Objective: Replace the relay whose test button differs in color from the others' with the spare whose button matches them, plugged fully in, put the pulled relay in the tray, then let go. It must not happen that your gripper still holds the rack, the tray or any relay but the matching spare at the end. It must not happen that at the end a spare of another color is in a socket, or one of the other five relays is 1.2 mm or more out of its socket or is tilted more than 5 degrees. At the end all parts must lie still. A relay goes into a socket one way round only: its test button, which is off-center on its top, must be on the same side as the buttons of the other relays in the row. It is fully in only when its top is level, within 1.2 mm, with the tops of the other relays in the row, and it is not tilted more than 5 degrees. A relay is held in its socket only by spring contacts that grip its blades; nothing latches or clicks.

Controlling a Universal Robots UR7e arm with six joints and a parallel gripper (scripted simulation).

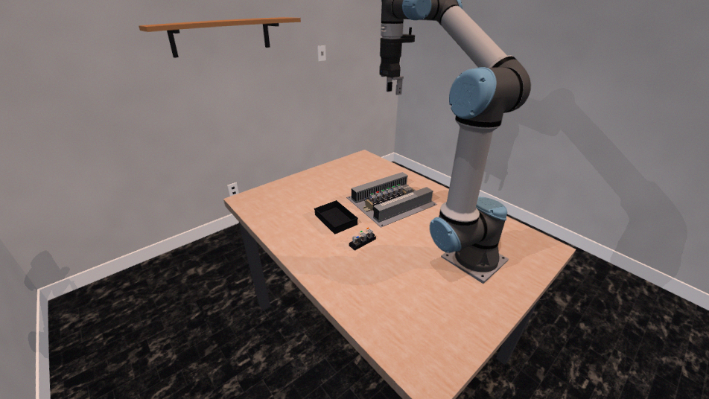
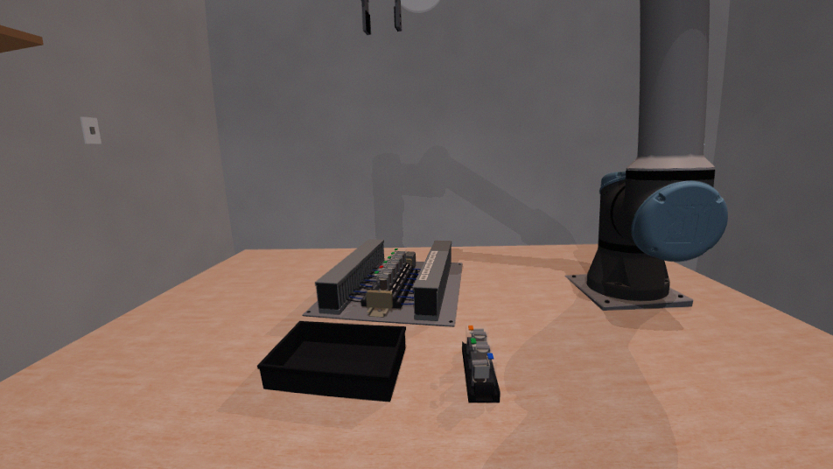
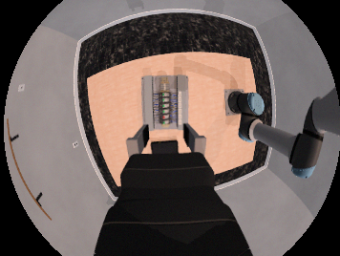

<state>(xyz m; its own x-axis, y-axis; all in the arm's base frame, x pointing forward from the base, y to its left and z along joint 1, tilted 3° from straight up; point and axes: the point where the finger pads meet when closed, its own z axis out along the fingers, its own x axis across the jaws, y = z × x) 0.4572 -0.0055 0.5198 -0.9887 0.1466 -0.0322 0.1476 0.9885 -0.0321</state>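
Observation:
A grey panel on the table carries a row of relays between two dark ribbed ducts. One relay in the row has a red button; the others I can make out have green buttons. A small black holder in front of the panel carries three spare relays, with an orange button, a green button and a blue button. An empty black tray lies beside the panel. My gripper is open and empty, high above the panel.
The ducts stand taller than the relays on both sides of the row. The arm's base is bolted to the table to the right of the panel. A wall shelf hangs far off.

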